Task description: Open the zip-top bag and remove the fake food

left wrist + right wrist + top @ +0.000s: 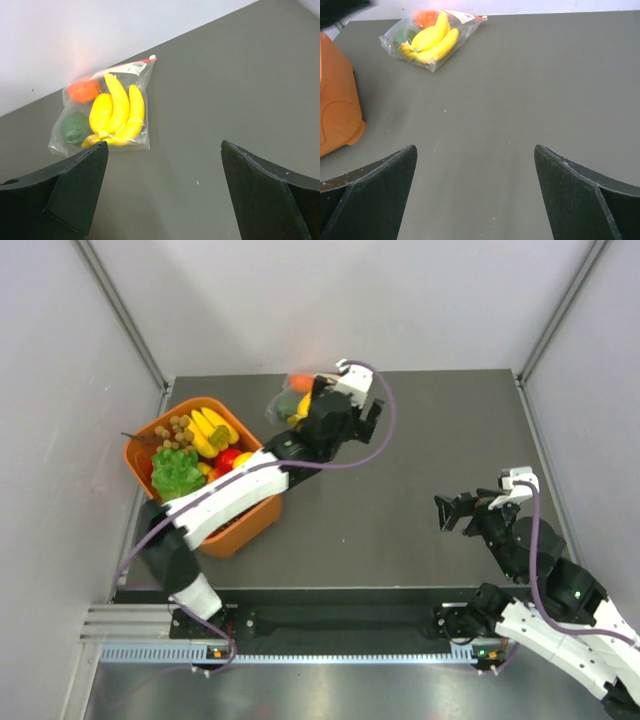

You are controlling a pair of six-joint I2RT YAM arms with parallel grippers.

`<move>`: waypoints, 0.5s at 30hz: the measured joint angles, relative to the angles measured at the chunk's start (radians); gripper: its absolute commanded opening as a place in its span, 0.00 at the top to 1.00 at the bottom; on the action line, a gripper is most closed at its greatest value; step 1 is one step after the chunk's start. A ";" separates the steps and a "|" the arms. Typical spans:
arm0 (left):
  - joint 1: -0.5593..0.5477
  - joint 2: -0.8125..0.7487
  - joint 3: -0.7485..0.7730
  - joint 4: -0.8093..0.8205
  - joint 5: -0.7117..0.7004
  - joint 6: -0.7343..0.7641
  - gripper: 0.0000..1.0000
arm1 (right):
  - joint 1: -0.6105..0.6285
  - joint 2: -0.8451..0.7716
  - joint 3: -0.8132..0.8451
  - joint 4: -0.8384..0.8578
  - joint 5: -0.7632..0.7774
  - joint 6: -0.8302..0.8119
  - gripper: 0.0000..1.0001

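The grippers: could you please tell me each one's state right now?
Left gripper: open, empty, with the bag lying just ahead.
Right gripper: open, empty.

Light is bright and even from overhead; on the table (420, 490) my arms cast only faint, soft shadows. Through my left wrist camera the zip-top bag (102, 117) at ten o'clock looks soft, its fake food (117, 112) oversaturated, and my fingers (65, 195) are dark but sharp-edged.
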 measured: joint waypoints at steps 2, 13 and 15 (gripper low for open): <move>0.003 0.132 0.101 -0.007 -0.048 0.000 0.01 | 0.000 -0.018 -0.003 0.000 -0.004 0.001 0.00; 0.056 0.675 0.459 -0.043 -0.258 -0.073 0.01 | 0.000 -0.137 -0.015 0.005 -0.057 0.002 0.00; 0.071 0.711 0.466 -0.052 -0.286 -0.103 0.01 | 0.000 -0.138 -0.017 0.002 -0.062 0.002 0.00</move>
